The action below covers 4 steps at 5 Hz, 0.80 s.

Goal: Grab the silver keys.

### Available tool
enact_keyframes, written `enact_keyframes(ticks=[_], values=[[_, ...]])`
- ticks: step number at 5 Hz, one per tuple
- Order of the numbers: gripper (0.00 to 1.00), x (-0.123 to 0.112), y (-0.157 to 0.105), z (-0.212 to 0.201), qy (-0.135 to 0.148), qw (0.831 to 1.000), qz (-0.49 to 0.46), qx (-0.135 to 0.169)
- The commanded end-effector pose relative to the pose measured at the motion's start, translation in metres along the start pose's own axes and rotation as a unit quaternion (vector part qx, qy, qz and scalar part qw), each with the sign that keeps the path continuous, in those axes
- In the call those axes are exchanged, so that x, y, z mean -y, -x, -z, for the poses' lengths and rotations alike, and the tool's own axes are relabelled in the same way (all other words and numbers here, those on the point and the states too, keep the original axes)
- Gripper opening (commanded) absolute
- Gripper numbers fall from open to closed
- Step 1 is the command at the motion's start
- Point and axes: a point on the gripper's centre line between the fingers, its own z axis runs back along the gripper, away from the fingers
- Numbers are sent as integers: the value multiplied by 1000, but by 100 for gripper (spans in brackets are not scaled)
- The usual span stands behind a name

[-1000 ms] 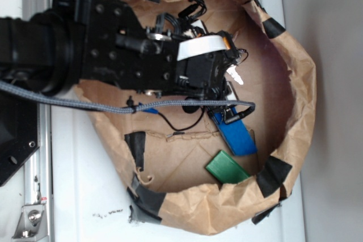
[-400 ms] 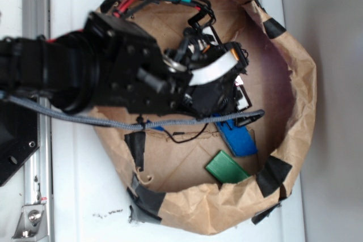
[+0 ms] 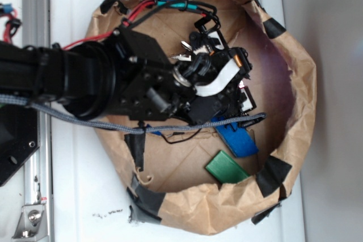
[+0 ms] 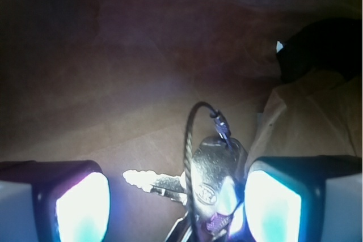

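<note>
Two glowing gripper pads spread apart, straddling the shiny silver metal keys on the brown paper basin floor; bunch crowding the right pad, off-centre, presumably lined up ready for closing.

The keys lie on the floor of the paper bag, between the two fingers of the hand and close against the right one. In the exterior view, a rectangular block lies in the bag below the hand, and a second block lies beyond it, nearer the bag's lower wall.
</note>
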Motion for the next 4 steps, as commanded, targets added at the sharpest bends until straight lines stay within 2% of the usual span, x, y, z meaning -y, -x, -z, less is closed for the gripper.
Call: enact_keyframes(ticks=[1,4], values=[[0,4,-6,-9,10,1000,-8,11],[0,6,-7,-4,2,1000,-9,12]])
